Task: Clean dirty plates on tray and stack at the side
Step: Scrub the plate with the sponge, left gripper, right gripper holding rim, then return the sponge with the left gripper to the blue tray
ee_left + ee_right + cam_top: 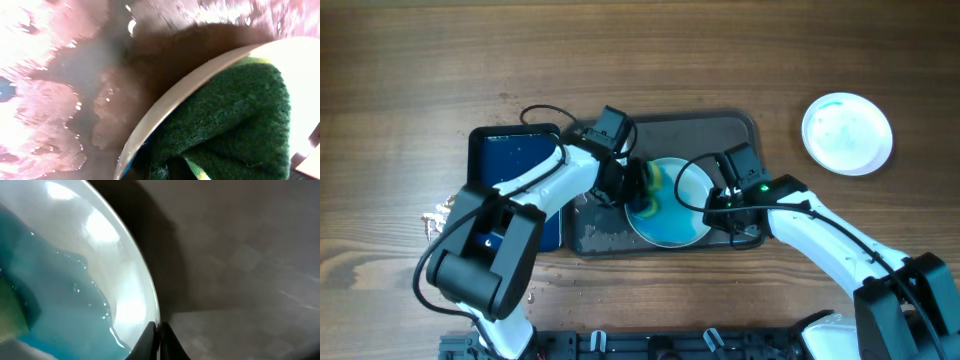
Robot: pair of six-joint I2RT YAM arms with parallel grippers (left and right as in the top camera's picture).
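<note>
**Scrubbing under way: one arm wipes, the other pins the plate**

Watching from above the table, here is the left gripper [638, 188] clamped tight on a green sponge [225, 125], pressing it down onto the left part of the dirty plate [670, 215]. That plate lies flat in the middle of the grey tray [720, 125], and a pool of blue wash covers most of its face. Opposite, the right gripper [160, 337] has its jaws closed on the plate's right rim. The wrist view shows the fingertips meeting right at the edge, and I'd say that pinch is there to stop the plate sliding or spinning under the sponge.

Water beads the tray floor around the plate, so the surface looks slick. That is one more reason for the hold, I reckon.

Off to the far right, well apart from the tray, a second plate [847, 133] sits on the bare tabletop [420, 70]. It is pale and mostly white, so that looks like the stacking spot. A narrower blue tray [510, 160] butts against the grey one's left end, under the left arm. A crumpled shiny scrap [440, 212] lies beside it.

Nothing stands between this plate and the one at the right, though the right arm itself lies across that side. The blue puddle could slop out if the plate is tipped.
</note>
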